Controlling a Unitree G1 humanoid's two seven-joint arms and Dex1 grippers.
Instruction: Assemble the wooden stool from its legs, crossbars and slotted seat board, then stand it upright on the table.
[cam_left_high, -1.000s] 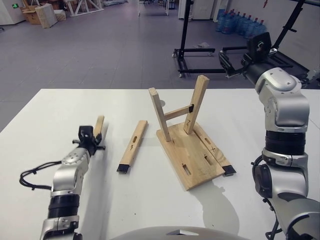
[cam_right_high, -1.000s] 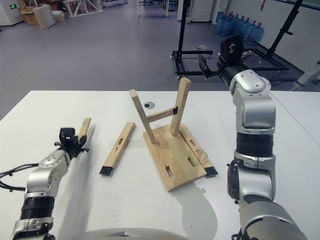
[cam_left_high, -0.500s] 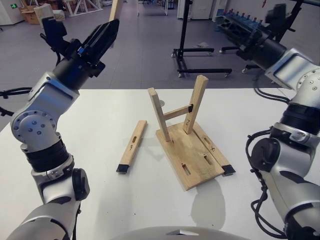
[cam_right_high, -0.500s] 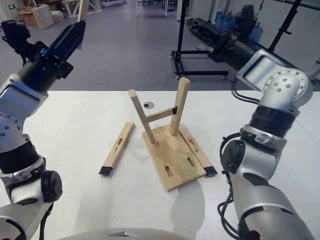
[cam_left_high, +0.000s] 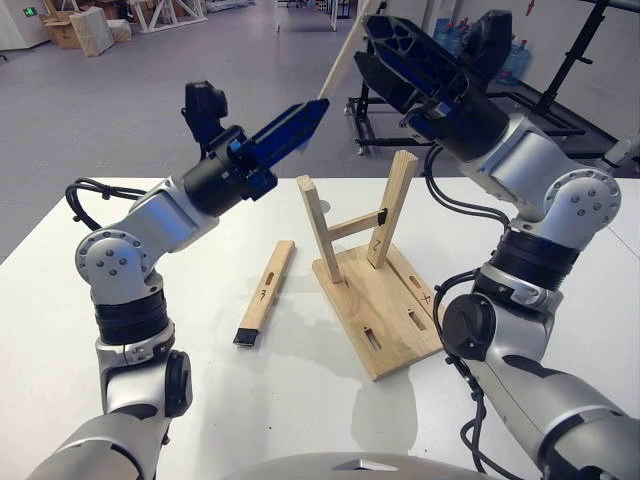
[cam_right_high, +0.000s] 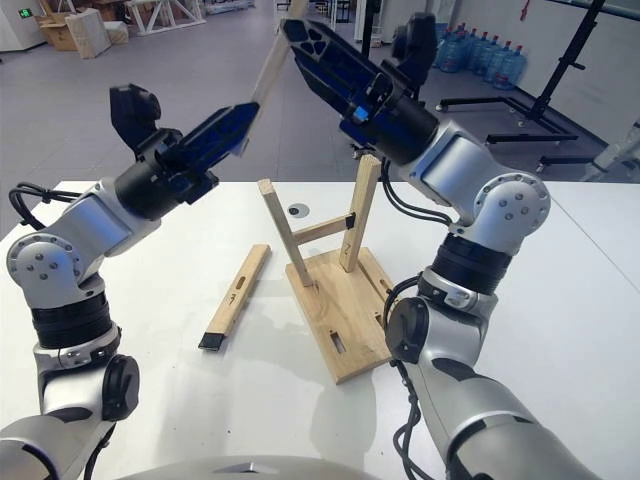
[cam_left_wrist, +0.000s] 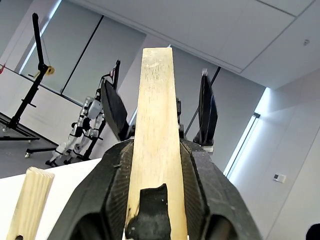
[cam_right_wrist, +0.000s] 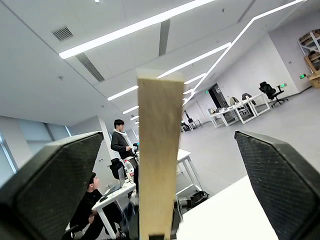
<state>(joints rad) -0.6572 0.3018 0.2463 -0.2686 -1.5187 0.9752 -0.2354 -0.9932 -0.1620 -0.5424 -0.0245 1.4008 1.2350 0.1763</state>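
The slotted seat board (cam_left_high: 388, 312) lies on the white table (cam_left_high: 300, 400) with two legs (cam_left_high: 322, 228) standing in it, joined by a crossbar (cam_left_high: 355, 225). A third leg (cam_left_high: 266, 290) lies to the board's left, and a fourth piece (cam_left_high: 432, 305) rests along its right edge. My left gripper (cam_left_high: 315, 108) is raised above the table, shut on another wooden crossbar (cam_left_wrist: 157, 110) that points up and away. My right gripper (cam_left_high: 362, 40) is open, its fingers (cam_right_wrist: 50, 190) flanking that crossbar's far end (cam_right_wrist: 157, 150) with a gap on both sides.
Black metal racks (cam_left_high: 400, 110) and water bottles (cam_right_high: 495, 60) stand on the floor beyond the table's far edge. A small round grommet (cam_right_high: 297, 210) sits in the tabletop behind the stool parts. The table's near and left areas are bare.
My left arm lifted the crossbar off the table's left side and swung it up over the middle. My right arm came in from the right, open, around the crossbar's far end.
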